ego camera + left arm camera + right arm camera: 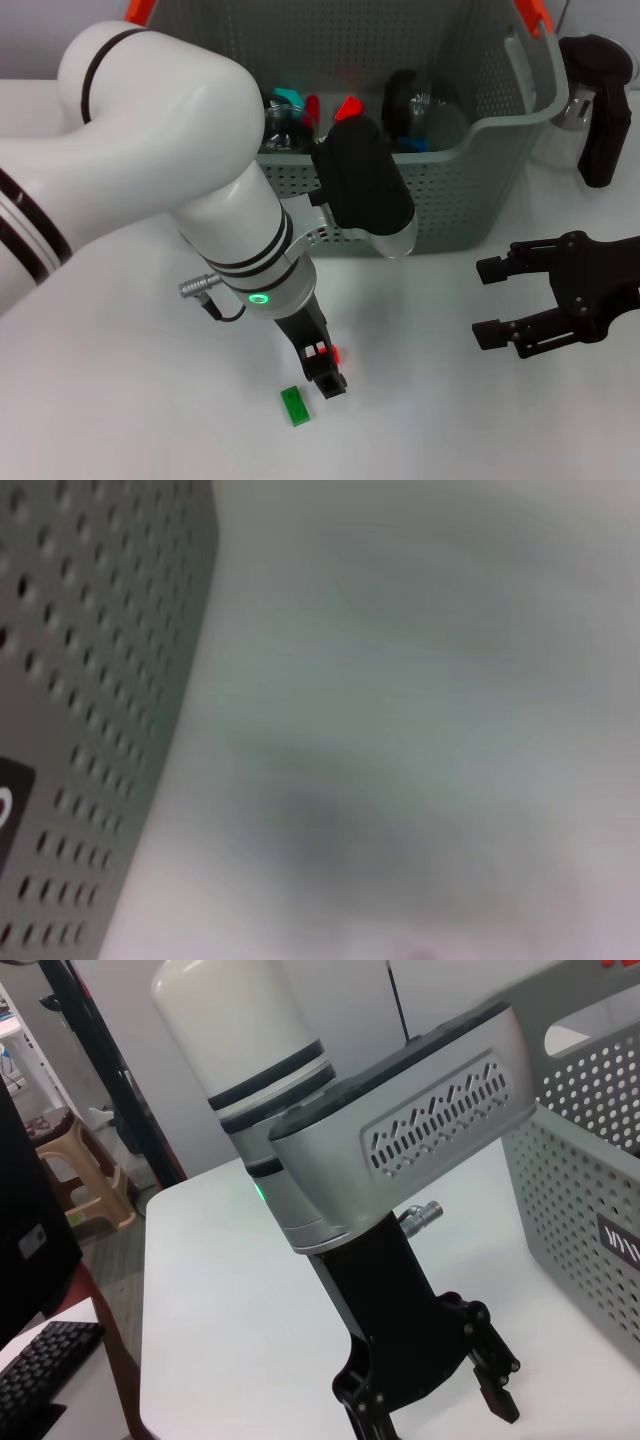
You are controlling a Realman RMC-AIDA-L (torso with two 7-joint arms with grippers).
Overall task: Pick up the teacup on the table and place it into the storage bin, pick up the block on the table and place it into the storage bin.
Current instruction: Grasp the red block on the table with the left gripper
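Nearest the robot, a small green block [295, 405] lies flat on the white tabletop [130, 400], and the left pincer [322, 372] hangs just beside it, tip low over the surface and a little off to the block's right side rather than straddling it. In the right wrist view the left pincer's [430, 1395] dark fingers [497, 1380] stand spread apart with nothing between them, so it is open and empty. The step in hand looks like the block pickup, and doing it well calls for a short sideways correction so the block sits centred between the fingers, then a straight descent until the tips nearly touch the tabletop, since the block is low and thin and a high closure would likely slide over it. The fingers should close across its narrow width, not its length. The right pincer [525, 295] waits open and empty farther out on the right, well apart from the block. Beyond both stands the storage bin [450, 215], its perforated wall close behind the left arm; several things already lie inside, among them what may be the teacup, though I cannot tell. After lifting, the block must clear the bin's rim before release.
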